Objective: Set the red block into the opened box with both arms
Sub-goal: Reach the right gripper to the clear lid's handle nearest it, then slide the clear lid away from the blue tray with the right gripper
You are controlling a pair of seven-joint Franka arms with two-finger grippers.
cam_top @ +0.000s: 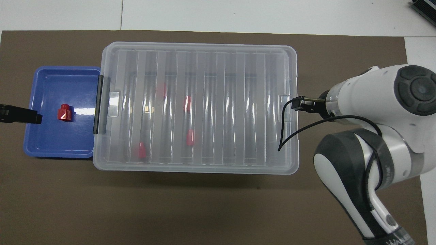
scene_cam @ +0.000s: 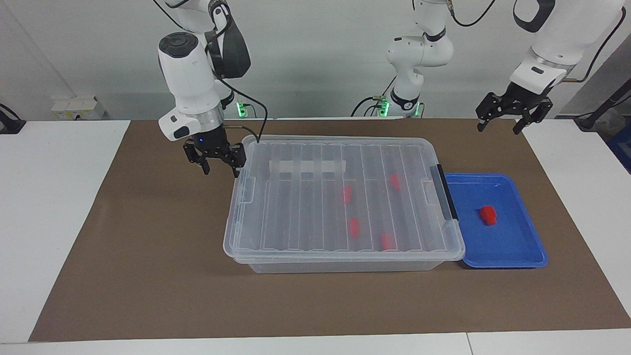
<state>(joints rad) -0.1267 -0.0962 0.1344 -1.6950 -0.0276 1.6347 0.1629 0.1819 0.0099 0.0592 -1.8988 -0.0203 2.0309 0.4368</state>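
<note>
- Two grippers showed at the robots' edge of the brown mat; the left gripper hung high over the left arm's end, fingers spread wide and empty.
- The right gripper hung low, just beside the right arm's end of the box, fingers apart, gripping nothing.
- The ribbed clear lid lay shut on the box, with four red blocks visible beneath it.
- The red block lay alone in the blue tray, which sat against the box's black-handled end.
</note>
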